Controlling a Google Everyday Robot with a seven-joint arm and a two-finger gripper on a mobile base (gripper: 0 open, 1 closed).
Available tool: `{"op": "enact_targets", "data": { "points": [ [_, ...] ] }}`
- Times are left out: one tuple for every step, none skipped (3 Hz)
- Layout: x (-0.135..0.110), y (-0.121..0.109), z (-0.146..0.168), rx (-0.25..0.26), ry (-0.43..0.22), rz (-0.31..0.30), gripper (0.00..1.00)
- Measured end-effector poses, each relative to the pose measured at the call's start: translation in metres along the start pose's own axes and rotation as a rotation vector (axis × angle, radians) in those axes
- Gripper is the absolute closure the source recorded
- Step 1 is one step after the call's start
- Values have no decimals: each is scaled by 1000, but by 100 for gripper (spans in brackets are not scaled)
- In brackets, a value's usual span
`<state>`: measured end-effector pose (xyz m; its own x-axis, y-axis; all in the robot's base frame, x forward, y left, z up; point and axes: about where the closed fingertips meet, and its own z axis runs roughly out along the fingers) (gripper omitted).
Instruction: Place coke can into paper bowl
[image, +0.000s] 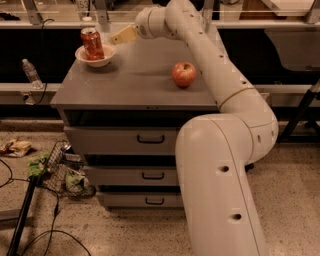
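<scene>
The red coke can (92, 43) stands upright inside the off-white paper bowl (99, 60) at the far left corner of the grey cabinet top. My gripper (121, 36) is just right of the bowl, a little above the surface and clear of the can. Its fingers (125, 35) point left toward the can and hold nothing. The white arm reaches from the lower right up over the cabinet.
A red apple (184, 74) sits on the cabinet top (135, 80) right of centre, close beside my arm. The cabinet has drawers (150, 139) below. A plastic water bottle (31, 73) stands on a ledge at left. Litter and cables (55, 170) lie on the floor at left.
</scene>
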<state>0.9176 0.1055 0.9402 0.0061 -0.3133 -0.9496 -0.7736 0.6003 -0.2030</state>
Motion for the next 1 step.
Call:
{"op": "enact_targets", "data": {
  "points": [
    [0,0,0,0,0,0,0]
  ]
}}
